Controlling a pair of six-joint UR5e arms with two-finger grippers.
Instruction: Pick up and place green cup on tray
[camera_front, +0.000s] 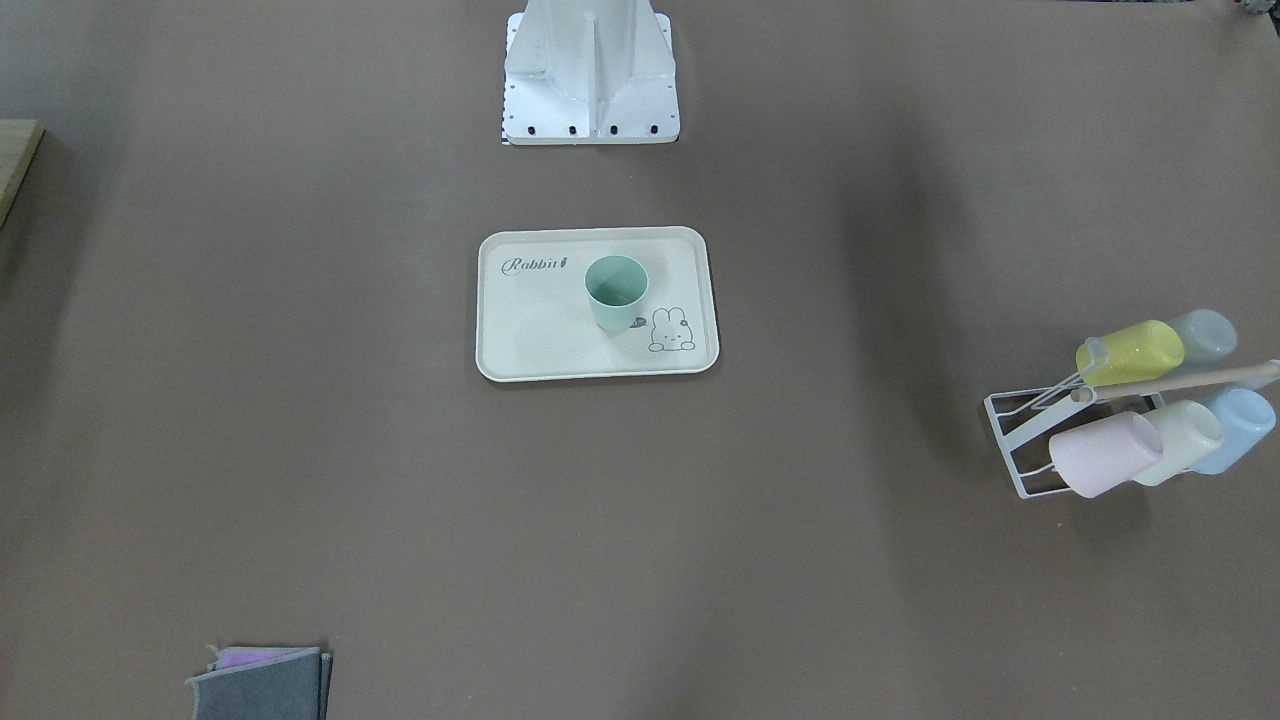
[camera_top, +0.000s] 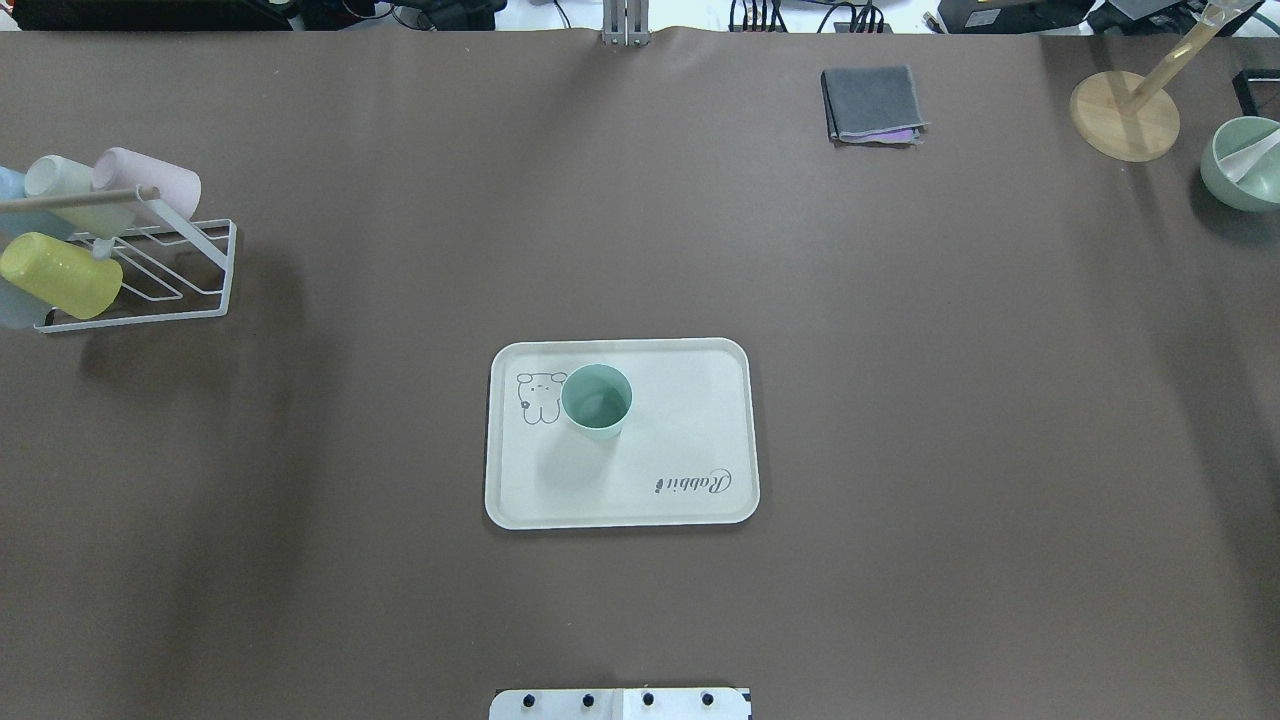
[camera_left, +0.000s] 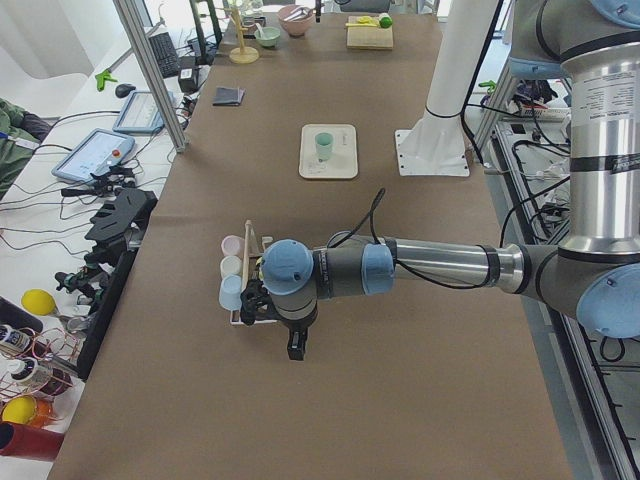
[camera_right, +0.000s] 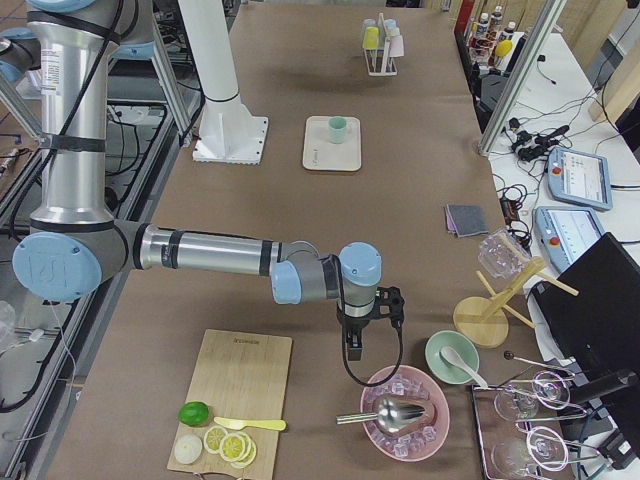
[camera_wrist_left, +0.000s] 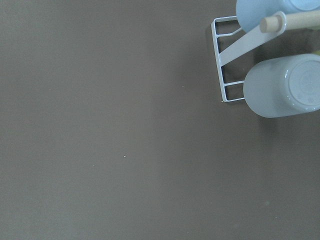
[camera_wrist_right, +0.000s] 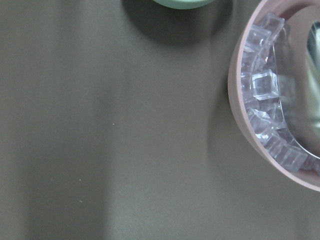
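The green cup (camera_top: 597, 401) stands upright on the tray (camera_top: 685, 420) mid-bench, well apart from the left jaws and right jaws at opposite ends, their opening impossible to tell.

left arm (camera_left: 430, 265) — outstretched, left end effector (camera_left: 297, 347) down | right arm (camera_right: 210, 250) — outstretched, right end effector (camera_right: 353, 350) down

Arms: silver tubes (camera_left: 440, 262), light-blue joint caps (camera_left: 287, 266), black cable (camera_left: 377, 210); white pedestal (camera_front: 590, 70), black bolts, top centre
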